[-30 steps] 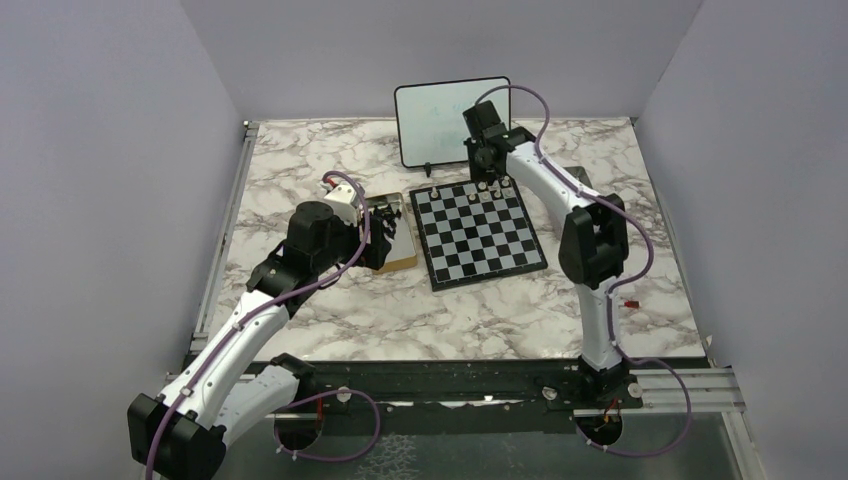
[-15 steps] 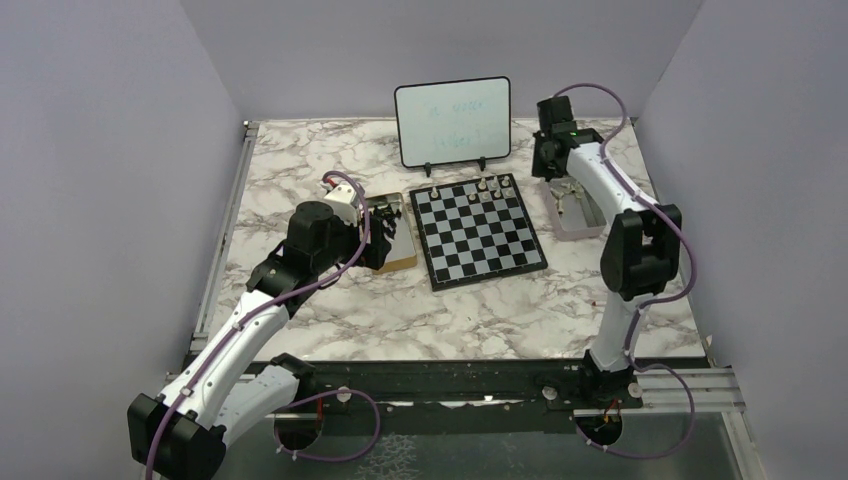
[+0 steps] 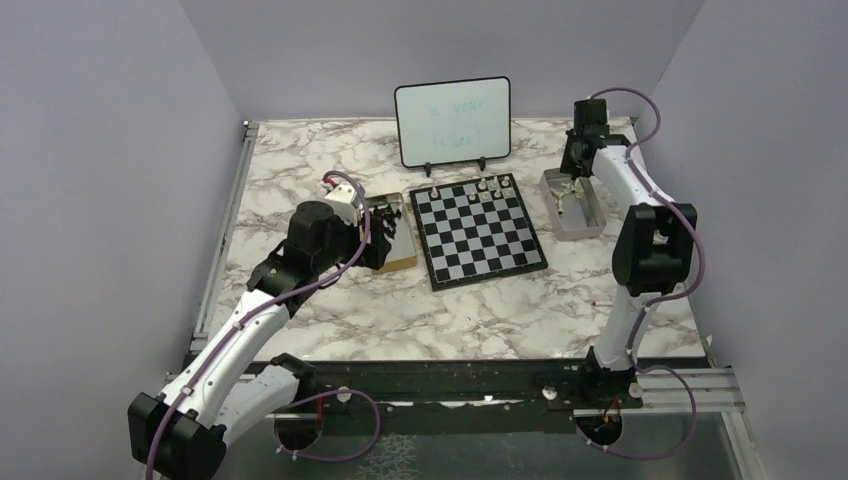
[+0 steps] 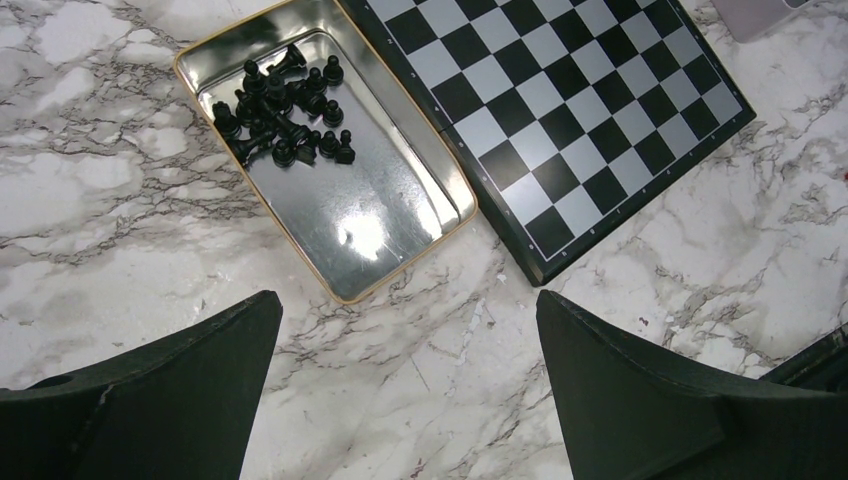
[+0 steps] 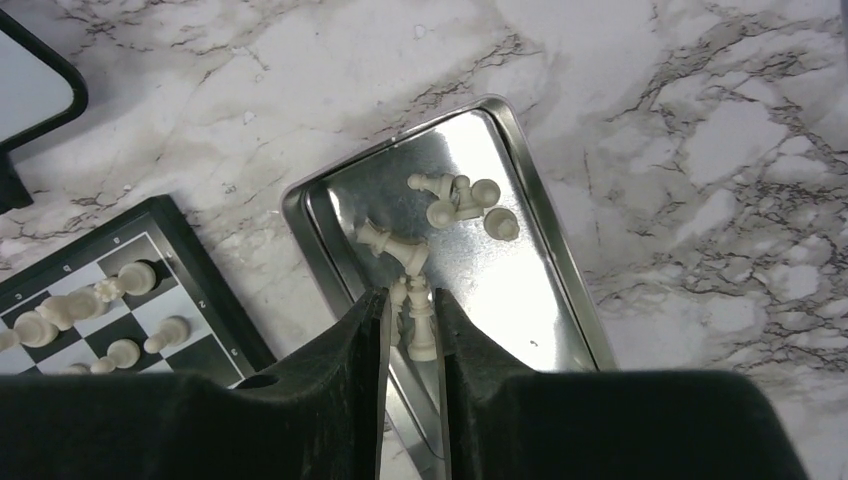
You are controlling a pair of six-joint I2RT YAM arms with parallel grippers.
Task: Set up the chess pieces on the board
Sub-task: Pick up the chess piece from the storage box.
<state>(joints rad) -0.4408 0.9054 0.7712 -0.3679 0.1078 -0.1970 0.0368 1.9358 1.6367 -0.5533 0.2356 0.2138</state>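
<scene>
**A:** Quick, left side?
**B:** Your left gripper (image 4: 405, 300) hangs above the gold-rimmed tin (image 4: 400, 215). Its fingers (image 4: 180, 390) are spread wide with nothing between them. The black chessmen (image 4: 285, 115) are heaped at one end of that tin, which sits tight against the board (image 4: 590, 100) on its left side.
**A:** Right side?
**B:** Your right gripper (image 5: 410, 297) is over the silver tin (image 5: 540, 270), just right of the board. The jaws stand a narrow slit apart, and one white chessman (image 5: 421, 320) shows in the gap. I can't tell if you're pinching it or it's lying below.
**A:** The white chessmen (image 5: 455, 200)?
**B:** Several are loose in the silver tin, some tipped over. A handful sit on the board's far right squares, near the whiteboard (image 3: 452, 120).
</scene>
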